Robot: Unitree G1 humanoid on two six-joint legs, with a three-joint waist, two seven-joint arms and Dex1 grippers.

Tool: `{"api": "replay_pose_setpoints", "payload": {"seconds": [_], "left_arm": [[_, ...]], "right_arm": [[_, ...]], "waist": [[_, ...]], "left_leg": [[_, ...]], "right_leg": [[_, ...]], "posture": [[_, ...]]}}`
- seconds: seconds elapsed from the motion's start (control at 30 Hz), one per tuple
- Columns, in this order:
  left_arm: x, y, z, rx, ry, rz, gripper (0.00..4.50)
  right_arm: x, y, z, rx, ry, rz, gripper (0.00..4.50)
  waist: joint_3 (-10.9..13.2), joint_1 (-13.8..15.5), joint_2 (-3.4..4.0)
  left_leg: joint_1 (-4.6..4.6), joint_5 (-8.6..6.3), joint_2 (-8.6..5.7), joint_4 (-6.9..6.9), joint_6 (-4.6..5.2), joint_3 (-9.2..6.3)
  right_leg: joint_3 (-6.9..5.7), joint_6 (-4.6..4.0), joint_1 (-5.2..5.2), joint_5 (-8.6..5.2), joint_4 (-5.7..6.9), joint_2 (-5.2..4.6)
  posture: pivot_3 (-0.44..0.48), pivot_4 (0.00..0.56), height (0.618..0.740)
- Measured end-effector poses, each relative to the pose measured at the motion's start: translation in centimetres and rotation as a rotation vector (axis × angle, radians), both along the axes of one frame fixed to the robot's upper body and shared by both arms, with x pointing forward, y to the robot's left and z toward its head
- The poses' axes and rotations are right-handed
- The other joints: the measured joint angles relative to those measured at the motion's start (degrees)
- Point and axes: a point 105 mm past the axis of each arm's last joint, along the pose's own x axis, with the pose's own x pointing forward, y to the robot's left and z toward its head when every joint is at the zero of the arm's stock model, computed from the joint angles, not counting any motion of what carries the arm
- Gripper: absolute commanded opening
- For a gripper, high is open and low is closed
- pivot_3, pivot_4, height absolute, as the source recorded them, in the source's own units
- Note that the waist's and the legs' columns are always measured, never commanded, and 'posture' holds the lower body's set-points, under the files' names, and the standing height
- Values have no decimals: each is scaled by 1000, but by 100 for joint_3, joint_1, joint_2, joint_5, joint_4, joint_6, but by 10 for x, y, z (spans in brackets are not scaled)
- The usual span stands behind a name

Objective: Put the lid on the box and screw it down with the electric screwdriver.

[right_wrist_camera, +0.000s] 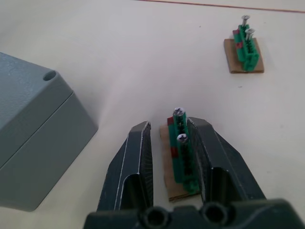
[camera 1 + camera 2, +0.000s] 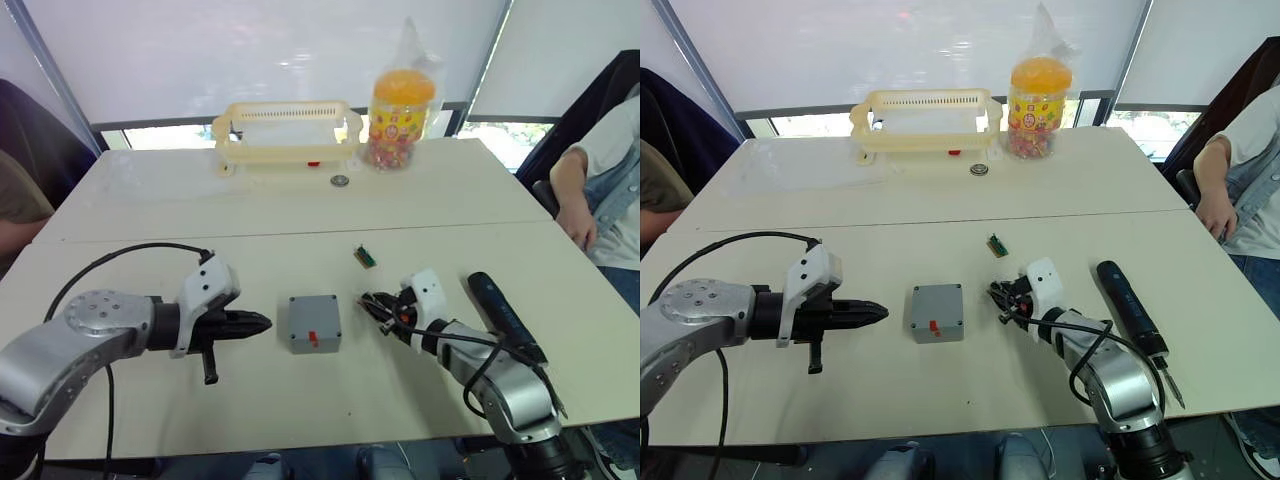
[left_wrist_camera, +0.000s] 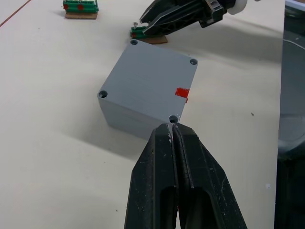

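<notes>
Grey lid [image 2: 314, 318] already caps the box [image 3: 125, 119] at frame centre, so the right gripper [image 1: 170, 143] straddles a screw holder [image 1: 183, 157], jaws parted, while the left gripper [image 3: 172, 131], clenched empty, hovers left of the box.

Bright, even daylight from the white blinds [image 2: 270, 50] behind the table [image 2: 150, 200]. Shadows soft, faint. Mild glare on the far tabletop. Wrist views sharp up close, slightly soft farther off.

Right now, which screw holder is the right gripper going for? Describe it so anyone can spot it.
On the near table, look just right of the grey box. A green screw holder on a brown card lies between the right gripper fingers. Its twin lies apart, farther back.
</notes>
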Motion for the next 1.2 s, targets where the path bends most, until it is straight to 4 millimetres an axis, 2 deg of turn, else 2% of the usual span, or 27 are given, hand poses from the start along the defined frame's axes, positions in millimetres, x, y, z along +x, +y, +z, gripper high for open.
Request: {"api": "replay_pose_setpoints", "payload": {"seconds": [0.1,0.17,0.2,0.23,0.63,0.87,1.03,1.1,1.2], "left_arm": [[1,0,0,-2,-3,6,49],[0,-2,-1,-6,0,3,49],[0,-3,-3,-5,6,-1,49],[0,-3,-3,-5,8,-3,49],[1,-3,-2,2,-13,-2,49],[4,-1,-4,1,-15,4,49],[4,0,-4,2,-19,-4,49],[4,0,-4,-2,-19,-8,49],[4,1,-5,-8,-4,-18,49]], "right_arm": [[0,-1,-2,-1,5,-3,1264],[0,-1,-1,-3,0,-4,738],[1,-1,-1,-6,-2,-6,270],[1,-2,-1,-6,-2,-7,69],[1,-3,-1,-9,-7,-17,69],[1,-7,23,28,-64,-32,69],[-3,-4,30,28,-74,-16,69],[-4,0,33,41,-73,1,69],[-7,18,53,95,-110,89,69]], "waist": [[0,0,0],[0,0,0],[0,0,0],[0,0,0],[0,1,0],[0,1,0],[0,2,0],[0,-3,1],[3,-21,5]], "left_leg": [[0,0,0,0,0,0],[0,0,0,0,0,0],[0,0,0,0,0,0],[0,0,0,0,0,0],[0,0,0,0,0,0],[0,0,0,0,0,-1],[0,0,0,0,0,0],[0,0,0,0,0,-1],[1,0,2,-1,1,-1]], "right_leg": [[0,0,0,0,0,0],[0,1,0,0,0,0],[0,1,0,0,0,0],[0,1,0,0,0,0],[0,0,0,0,0,0],[0,1,0,0,0,0],[0,0,0,0,0,0],[0,0,0,0,1,0],[0,0,-2,0,1,3]], "posture": [[0,150,740],[0,150,740],[0,150,740],[0,150,740],[0,150,740],[0,150,740],[0,150,740],[0,150,740],[0,150,740]]}}
